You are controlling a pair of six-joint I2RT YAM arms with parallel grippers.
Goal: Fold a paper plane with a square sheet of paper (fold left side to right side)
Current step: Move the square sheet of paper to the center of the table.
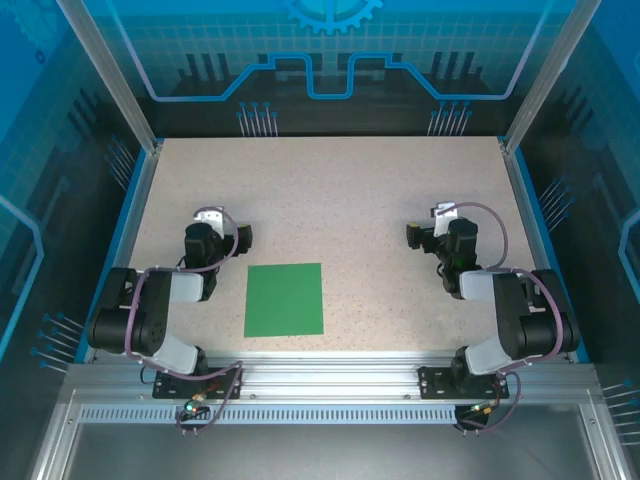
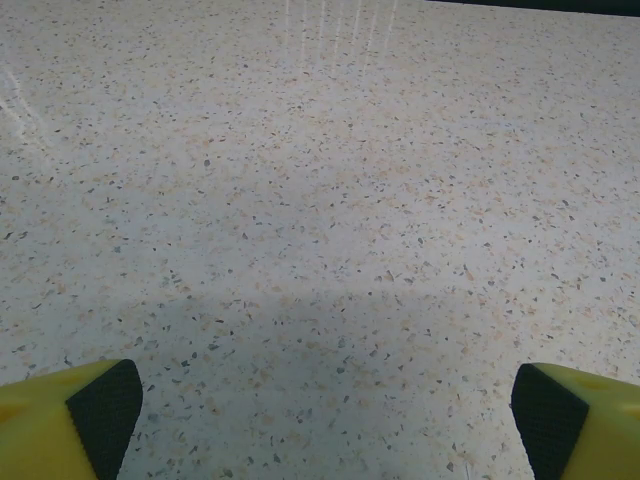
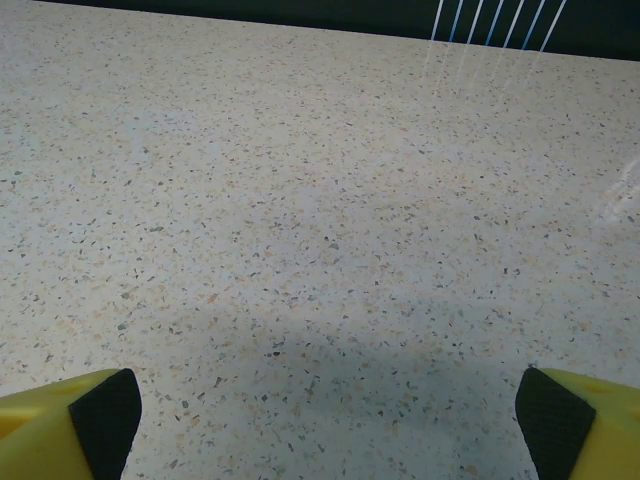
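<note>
The square sheet of paper (image 1: 285,299) is bright green and lies flat and uncreased on the speckled table (image 1: 340,200), near the front edge between the two arms. The paper plane is out of view. My left gripper (image 1: 222,222) hovers up and to the left of the sheet, apart from it. Its yellow fingers (image 2: 60,420) with black pads stand wide, and my left gripper (image 2: 325,410) is open over bare table. My right gripper (image 1: 432,224) sits well right of the sheet. In its wrist view my right gripper (image 3: 330,410) is open too, nothing between the fingers (image 3: 580,420).
Blue side rails (image 1: 128,215) and dark enclosure walls (image 1: 330,50) border the table. An aluminium frame (image 1: 320,375) carrying both arm bases runs along the near edge. Bare speckled tabletop stretches beyond both grippers.
</note>
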